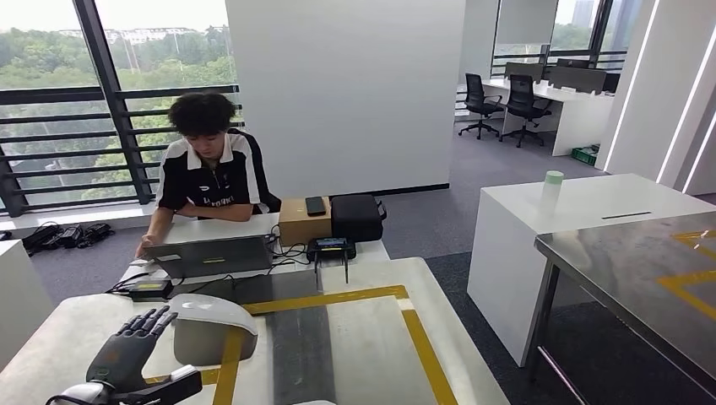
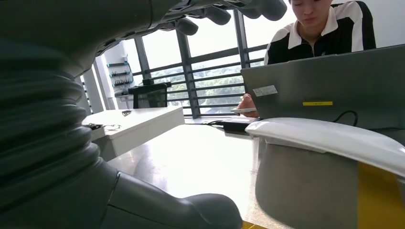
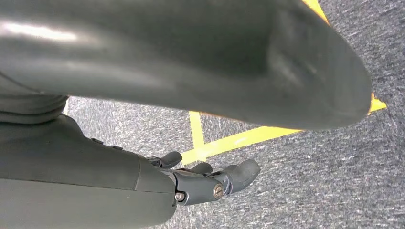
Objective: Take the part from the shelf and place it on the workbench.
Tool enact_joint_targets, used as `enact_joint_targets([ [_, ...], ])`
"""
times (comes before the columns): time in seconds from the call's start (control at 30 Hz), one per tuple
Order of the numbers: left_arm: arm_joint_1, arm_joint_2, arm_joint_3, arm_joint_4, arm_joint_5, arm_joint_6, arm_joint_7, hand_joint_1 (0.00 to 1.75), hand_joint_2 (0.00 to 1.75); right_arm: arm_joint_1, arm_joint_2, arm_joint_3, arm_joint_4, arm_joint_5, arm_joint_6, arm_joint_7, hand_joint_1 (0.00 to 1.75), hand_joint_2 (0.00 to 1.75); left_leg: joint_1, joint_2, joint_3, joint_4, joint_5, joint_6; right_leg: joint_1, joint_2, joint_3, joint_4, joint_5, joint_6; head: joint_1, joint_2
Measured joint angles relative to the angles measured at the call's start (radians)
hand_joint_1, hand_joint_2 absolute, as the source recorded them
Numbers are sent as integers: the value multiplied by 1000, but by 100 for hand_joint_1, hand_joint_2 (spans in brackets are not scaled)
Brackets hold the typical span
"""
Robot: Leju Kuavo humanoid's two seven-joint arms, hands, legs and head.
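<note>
The part, a thin white curved shell, sits on the pale workbench across a yellow tape line. My left hand hovers just to its left, fingers spread and holding nothing, a small gap from the part. In the left wrist view the part stands close ahead, between the thick thumb and the dark fingers, untouched. My right hand hangs over grey carpet with yellow floor tape, fingers loosely extended and holding nothing.
A person sits behind the bench at a grey laptop. A cardboard box, a black bag and a small handheld device lie at the far edge. A white table and a steel table stand to the right.
</note>
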Motion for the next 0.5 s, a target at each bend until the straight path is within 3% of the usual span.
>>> enact_joint_targets([
  [0.07, 2, -7, -2, -6, 0, 5, -4, 0, 175, 0, -1, 0, 0, 0, 0, 3, 0, 0, 6, 4, 8, -17, 18, 5, 1, -1, -4, 5, -8, 10, 0, 0],
  [0.1, 3, -10, -3, -8, 0, 7, -7, 0, 175, 0, -2, 0, 0, 0, 0, 5, 0, 0, 11, 6, 10, -27, 27, 7, 2, -2, -16, 29, -27, 15, 0, 0],
  [0.2, 12, -15, -5, -10, 2, 10, -14, 0, 175, 1, -2, 0, 0, -1, 1, 15, 0, 0, 17, 13, 5, -31, 36, 11, -5, -5, -86, 195, -113, 29, 1, 0],
  [0.23, 17, -16, -5, -10, 4, 10, -15, 0, 175, 1, -2, 0, 0, -3, 1, 16, 0, 0, 18, 15, 1, -27, 36, 10, -9, -6, -103, 238, -123, 34, 1, 0],
  [0.27, 22, -17, -5, -10, 6, 10, -17, 0, 175, 2, -2, -1, 0, -8, 1, 16, 0, 0, 20, 16, -3, -22, 34, 8, -14, -7, -104, 247, -115, 40, 1, 0],
  [0.3, 25, -17, -5, -11, 8, 10, -18, 0, 175, 1, -3, -3, 0, -16, 1, 14, 0, 0, 24, 16, -8, -15, 32, 4, -19, -9, -87, 218, -92, 46, 1, 0],
  [0.37, 29, -16, -5, -13, 14, 11, -21, 0, 175, -1, -4, -10, 0, -35, 0, 7, 0, 0, 32, 16, -21, 4, 24, -10, -26, -13, -22, 102, -49, 57, 1, 0],
  [0.4, 31, -14, -5, -15, 17, 12, -22, 0, 175, -2, -4, -15, 0, -43, 0, 3, 0, 0, 35, 16, -30, 14, 20, -19, -26, -11, 0, 64, -37, 55, 2, 0],
  [0.43, 33, -11, -5, -17, 21, 14, -25, 0, 175, -3, -4, -19, 0, -49, 0, -1, 0, 0, 34, 16, -36, 23, 16, -27, -25, -9, 11, 42, -39, 50, 2, 0],
  [0.5, 39, -3, -5, -23, 30, 17, -31, 0, 175, -2, -6, -28, 0, -58, 0, -8, 0, 0, 32, 15, -43, 30, 15, -40, -21, -3, 6, 47, -44, 27, 1, 0],
])
